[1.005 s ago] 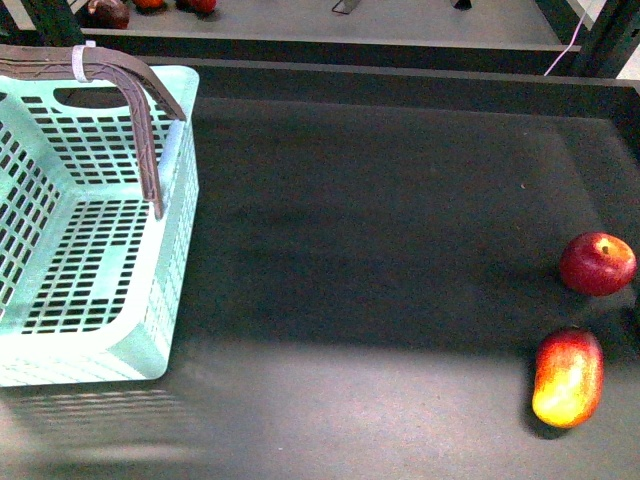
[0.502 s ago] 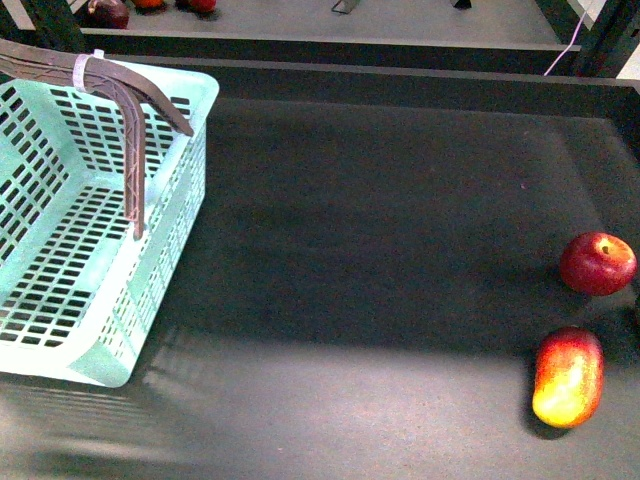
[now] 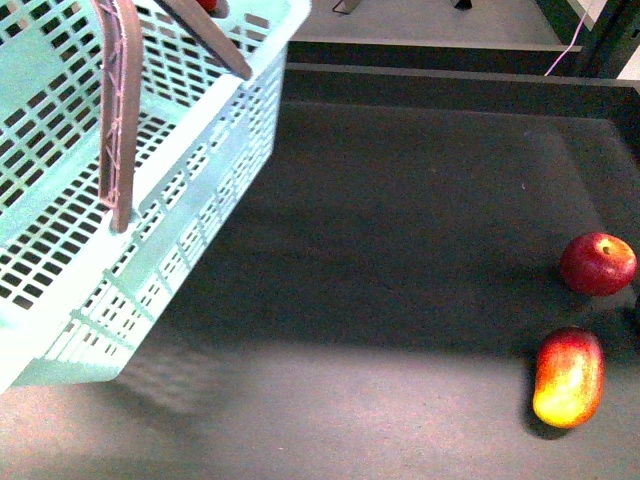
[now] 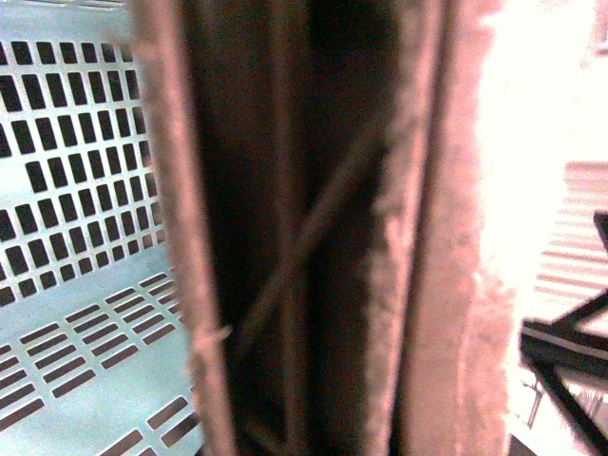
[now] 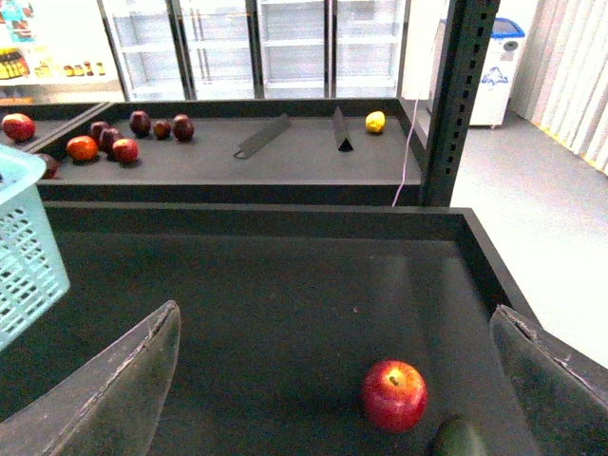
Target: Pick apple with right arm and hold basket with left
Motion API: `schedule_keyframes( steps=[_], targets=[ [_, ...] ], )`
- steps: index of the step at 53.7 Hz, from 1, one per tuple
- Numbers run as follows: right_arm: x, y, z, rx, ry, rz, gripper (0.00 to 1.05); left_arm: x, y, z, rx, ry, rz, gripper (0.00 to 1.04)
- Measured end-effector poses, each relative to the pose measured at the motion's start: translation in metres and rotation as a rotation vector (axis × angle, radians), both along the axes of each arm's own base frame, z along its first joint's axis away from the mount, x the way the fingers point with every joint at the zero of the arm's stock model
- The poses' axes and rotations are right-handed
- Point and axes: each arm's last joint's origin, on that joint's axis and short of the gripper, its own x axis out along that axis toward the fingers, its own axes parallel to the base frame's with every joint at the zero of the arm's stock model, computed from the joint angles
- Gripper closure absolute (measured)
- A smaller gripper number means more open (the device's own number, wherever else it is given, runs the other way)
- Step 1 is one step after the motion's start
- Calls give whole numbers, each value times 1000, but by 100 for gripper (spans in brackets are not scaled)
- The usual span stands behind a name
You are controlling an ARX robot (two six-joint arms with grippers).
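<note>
Front view: the basket [image 3: 200, 170] hangs tilted at left, cut off by the frame. Open surface [image 3: 400, 220] stretches to the apple [image 3: 598, 263] near its right edge, beside an oval fruit [image 3: 568, 377]. The right fingers [image 5: 114, 389] are spread wide and empty. A handle [image 4: 313, 228] fills the left wrist view; the left fingers grip it.

Here's the right gripper [image 5: 334, 312] in the right wrist view, two broad dark-grey fingers [image 5: 109, 394], blade-shaped, tapering to blunt tips, matte and dusty-looking, pale scuffed wear along their upper edges
</note>
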Motion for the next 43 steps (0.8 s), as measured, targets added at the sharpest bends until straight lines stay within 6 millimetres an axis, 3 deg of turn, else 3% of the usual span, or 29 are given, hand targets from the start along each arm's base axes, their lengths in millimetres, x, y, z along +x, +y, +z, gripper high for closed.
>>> schedule_keyframes(
  steps=[15, 26, 33, 43],
  targets=[
    [0, 0, 0, 0, 0, 0, 9, -27, -76, 16, 45, -15, -305, 90],
    [0, 0, 0, 0, 0, 0, 9, -40, -115, 21, 57, -57, -431, 90],
    [0, 0, 0, 0, 0, 0, 9, -45, -127, 23, 58, -83, -477, 90],
    [0, 0, 0, 0, 0, 0, 9, -46, -130, 25, 63, -96, -492, 90]
  ],
)
